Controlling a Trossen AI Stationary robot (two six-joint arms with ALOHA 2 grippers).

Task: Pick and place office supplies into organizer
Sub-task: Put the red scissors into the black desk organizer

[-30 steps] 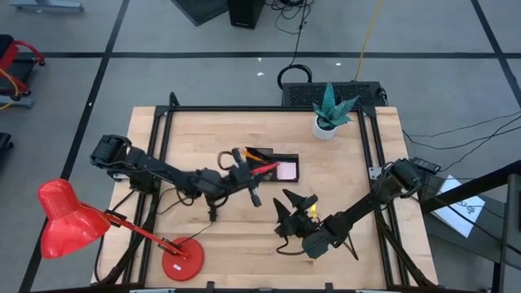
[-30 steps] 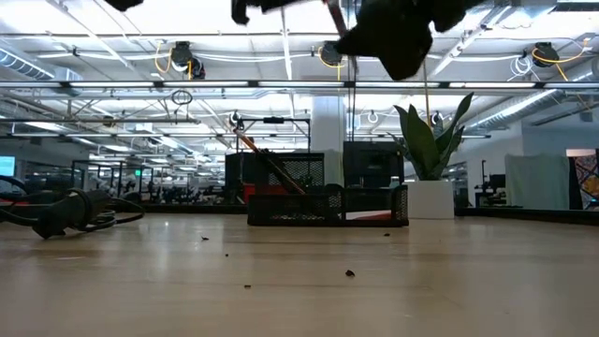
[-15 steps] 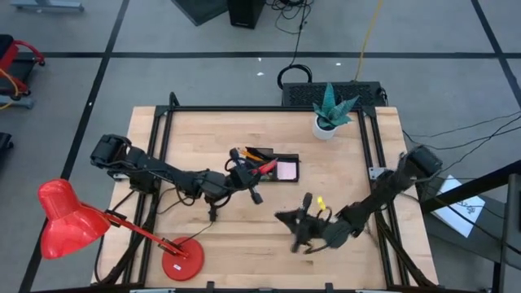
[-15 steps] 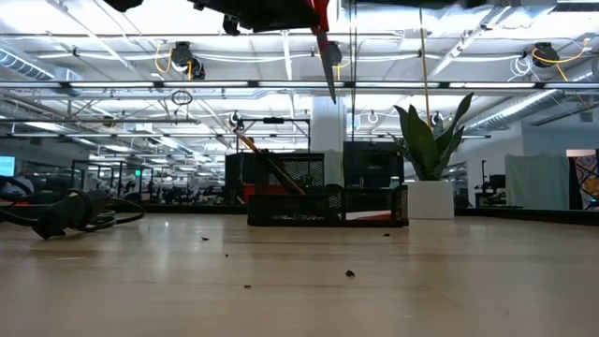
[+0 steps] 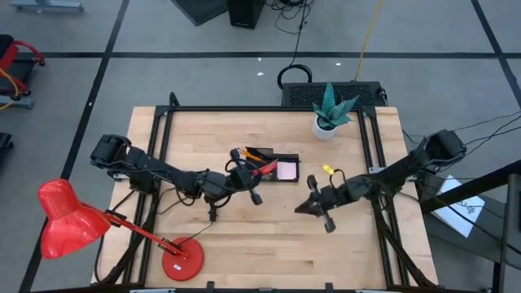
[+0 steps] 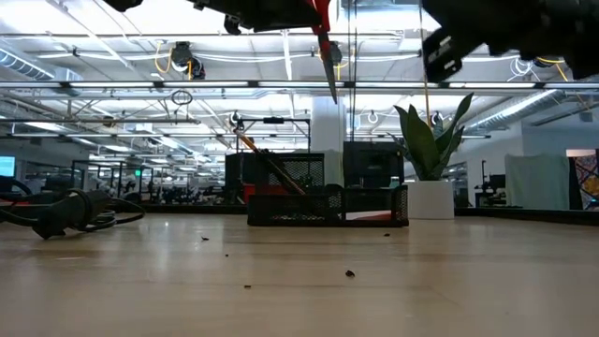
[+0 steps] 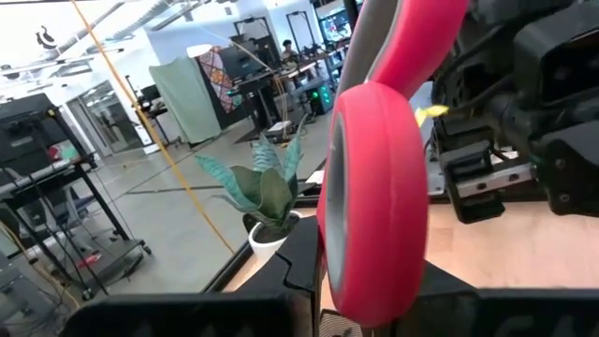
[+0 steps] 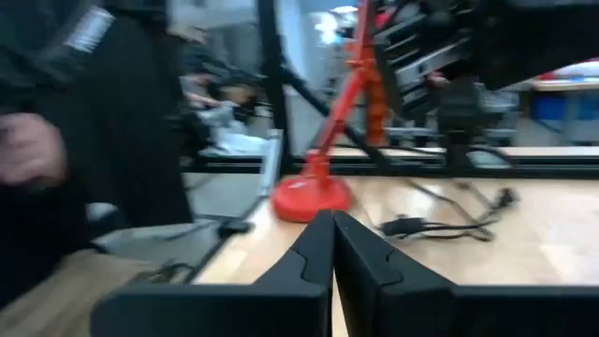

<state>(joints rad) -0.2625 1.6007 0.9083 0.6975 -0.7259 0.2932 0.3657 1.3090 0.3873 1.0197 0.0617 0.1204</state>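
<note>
Scissors gripped above the organizer, blades pointing down.

The left gripper (image 5: 242, 173) is clamped on the red-handled scissors (image 6: 323, 42); their long axis hangs near vertical, tip below the fingers, over the organizer (image 5: 269, 168). That tray holds orange pencils (image 5: 259, 153) and a pink sticky-note pad (image 5: 286, 171). Only the left wrist view shows the red handle loop (image 7: 374, 197) between its fingers. The right gripper (image 5: 313, 205), fingers pressed together and empty, hovers well aside.

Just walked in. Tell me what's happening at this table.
Two robot arms are filing office supplies into the black organizer. The left gripper holds the red-handled scissors above the organizer, blades pointing down, jaws shut on the handle. The right gripper hangs over the table to the organizer's right, jaws shut, empty as far as its wrist view shows.
</note>
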